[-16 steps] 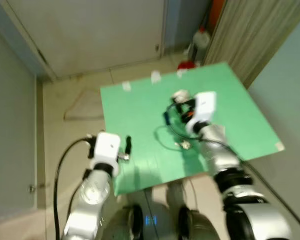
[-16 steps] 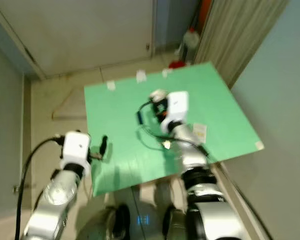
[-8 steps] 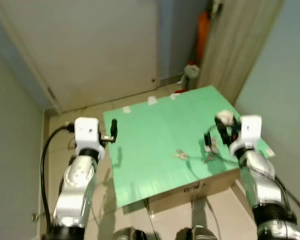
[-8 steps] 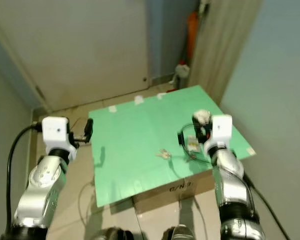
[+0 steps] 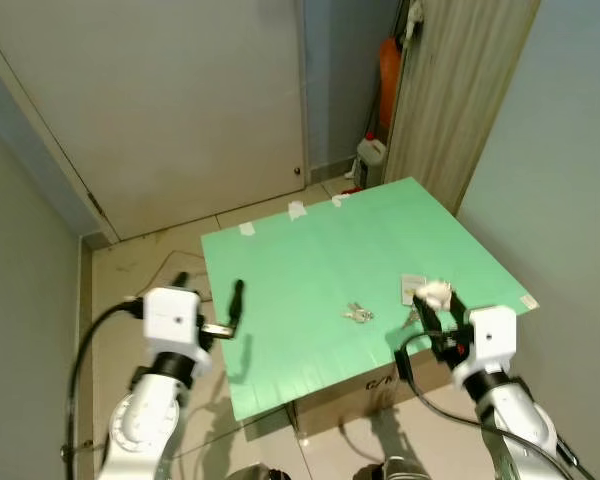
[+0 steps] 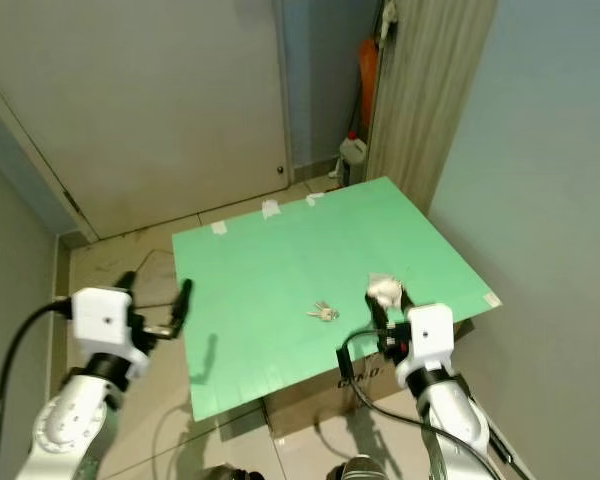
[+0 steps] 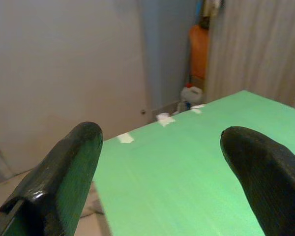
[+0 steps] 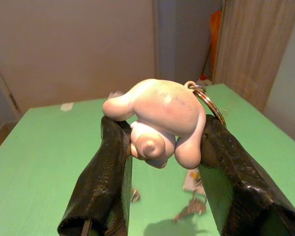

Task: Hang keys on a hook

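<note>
My right gripper (image 5: 439,306) is shut on a pale pink figure charm (image 8: 155,115) with a metal key ring (image 8: 210,102). It hovers over the near right edge of the green board (image 5: 300,255). A small bunch of keys (image 5: 358,314) lies loose on the board, just left of that gripper. Something small and dark (image 5: 411,319) sits under the charm; I cannot tell whether it hangs from the ring. My left gripper (image 5: 209,291) is open at the board's left edge, its fingers (image 7: 64,172) spread wide with nothing between them.
The green board rests on a cardboard box (image 5: 380,383). A white label (image 5: 412,285) lies near the charm. Behind stand a closed door (image 5: 170,100), a wood-grain panel (image 5: 455,90), an orange thing (image 5: 390,70) and a white bottle (image 5: 371,153). A grey wall (image 5: 570,180) is close on the right.
The camera has risen and pulled back, so the whole scene has shifted. My right gripper has carried the charm from the board's middle to its near right edge. The left gripper stays open.
</note>
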`<state>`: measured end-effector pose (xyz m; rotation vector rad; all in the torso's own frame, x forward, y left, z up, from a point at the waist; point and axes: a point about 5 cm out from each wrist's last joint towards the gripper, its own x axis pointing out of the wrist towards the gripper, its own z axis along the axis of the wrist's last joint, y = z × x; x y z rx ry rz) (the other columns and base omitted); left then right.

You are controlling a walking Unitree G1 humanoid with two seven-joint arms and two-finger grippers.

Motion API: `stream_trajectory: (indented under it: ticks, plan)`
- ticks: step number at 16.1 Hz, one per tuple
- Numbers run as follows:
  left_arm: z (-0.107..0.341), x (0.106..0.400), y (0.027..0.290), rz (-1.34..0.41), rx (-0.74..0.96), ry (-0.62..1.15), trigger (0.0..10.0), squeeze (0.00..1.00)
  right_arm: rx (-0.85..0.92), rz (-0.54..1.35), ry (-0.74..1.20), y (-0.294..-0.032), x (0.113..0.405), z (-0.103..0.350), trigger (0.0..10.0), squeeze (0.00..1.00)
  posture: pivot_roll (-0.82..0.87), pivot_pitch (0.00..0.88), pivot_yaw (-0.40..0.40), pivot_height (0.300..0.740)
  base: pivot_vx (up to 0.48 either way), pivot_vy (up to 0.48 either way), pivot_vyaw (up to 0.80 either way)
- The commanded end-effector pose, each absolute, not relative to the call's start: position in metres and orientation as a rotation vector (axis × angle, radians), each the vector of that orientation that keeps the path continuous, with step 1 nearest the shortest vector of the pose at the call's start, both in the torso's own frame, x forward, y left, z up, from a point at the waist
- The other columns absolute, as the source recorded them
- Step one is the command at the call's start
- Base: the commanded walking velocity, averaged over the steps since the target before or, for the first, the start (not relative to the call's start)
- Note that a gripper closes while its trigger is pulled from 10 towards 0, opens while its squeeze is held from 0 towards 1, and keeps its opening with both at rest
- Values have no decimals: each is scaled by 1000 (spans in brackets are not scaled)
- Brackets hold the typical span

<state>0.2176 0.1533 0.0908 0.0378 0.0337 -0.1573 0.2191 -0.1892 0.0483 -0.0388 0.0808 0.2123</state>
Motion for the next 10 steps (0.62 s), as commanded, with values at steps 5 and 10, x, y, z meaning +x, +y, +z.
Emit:
stream_trajectory:
  ticks: [5,10]
  plan:
    - [92,245,148,-118,55,48,10000,0,-14,166,45,-190,241,64,0,0,-231,0,129,740,0,0,0]
    - [94,261,148,-103,50,50,10000,0,5,198,50,-177,253,64,0,0,-222,0,135,740,0,0,0]
